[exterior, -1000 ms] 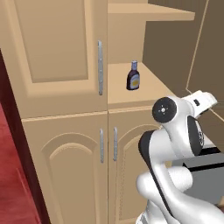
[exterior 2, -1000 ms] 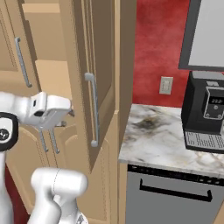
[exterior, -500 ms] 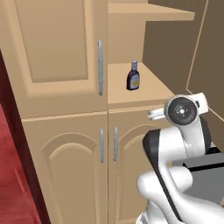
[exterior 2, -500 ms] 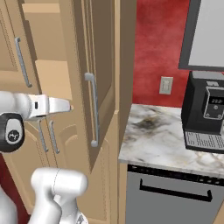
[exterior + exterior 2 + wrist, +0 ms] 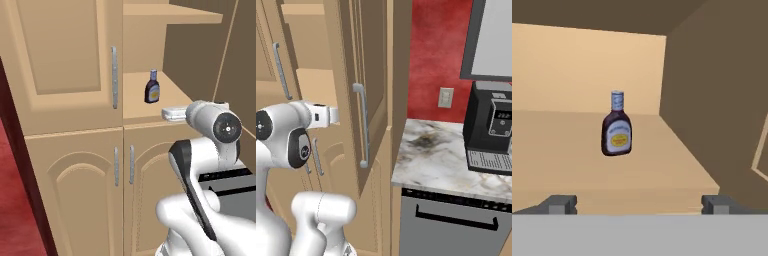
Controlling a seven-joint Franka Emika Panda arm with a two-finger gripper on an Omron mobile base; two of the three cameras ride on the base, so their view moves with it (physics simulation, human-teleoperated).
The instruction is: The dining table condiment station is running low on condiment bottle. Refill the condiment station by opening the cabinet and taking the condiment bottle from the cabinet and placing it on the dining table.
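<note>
Condiment bottle (image 5: pixel 616 124) upright on cabinet (image 5: pixel 65 75) shelf, alone, roughly mid-shelf, well back from front edge; also visible from left base view (image 5: pixel 152 87), label facing out. Right upper door swung wide open, seen edge-on in right base view with silver bar handle (image 5: pixel 361 125); open so shelf is reachable. Left upper door shut, lower arched doors shut, not needed for this grab.

Claw (image 5: pixel 637 204) spread wide, empty, tips level with shelf front edge, nothing between them. Pointed straight into the opening, bottle slightly left of centre line in hand view; likely lined up that way for a straight-in reach. From left base view, hand sits just at shelf lip, right of and lower than bottle, apart from it.

Step judged: approach, door-opening done, grasp not yet made. Next probably needs small shift toward bottle, then forward until body sits between tips. Risk: narrow standing bottle, knock from one tip could topple it. Marble bench (image 5: pixel 436 155) with coffee machine (image 5: pixel 491 127) right of cabinet, unrelated.
</note>
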